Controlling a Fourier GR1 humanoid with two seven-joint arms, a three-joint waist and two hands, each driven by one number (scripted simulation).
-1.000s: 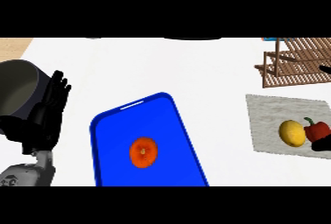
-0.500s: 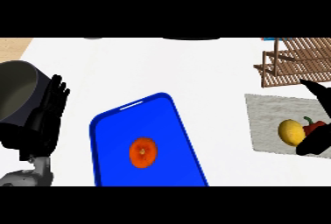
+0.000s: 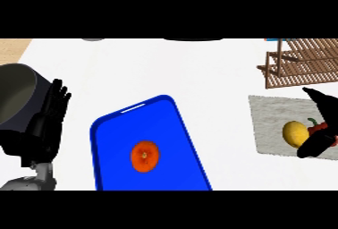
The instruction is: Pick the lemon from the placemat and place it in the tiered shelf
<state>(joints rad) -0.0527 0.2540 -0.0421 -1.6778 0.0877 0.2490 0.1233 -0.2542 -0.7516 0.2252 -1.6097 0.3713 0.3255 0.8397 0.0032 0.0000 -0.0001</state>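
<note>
The yellow lemon [image 3: 295,133] lies on the grey placemat [image 3: 272,117] at the right, beside a small red pepper [image 3: 318,127]. My right hand [image 3: 323,103] comes in from the right edge and stands open. Its fingers [image 3: 319,99] stretch over the mat above the lemon, while the thumb [image 3: 314,145] lies just below and right of the lemon; most of the palm is out of view. The wooden tiered shelf [image 3: 303,63] stands at the far right, beyond the mat. My left hand [image 3: 44,126] rests open at the left, fingers up.
A blue tray [image 3: 150,130] holding an orange round fruit [image 3: 145,155] takes the middle foreground. A dark round pot [image 3: 16,93] stands at the left edge behind my left hand. White counter lies between the tray and the placemat.
My right hand has come in further from the right edge, its fingers now reaching over the placemat above the lemon and its thumb under it. The left hand has stayed still.
</note>
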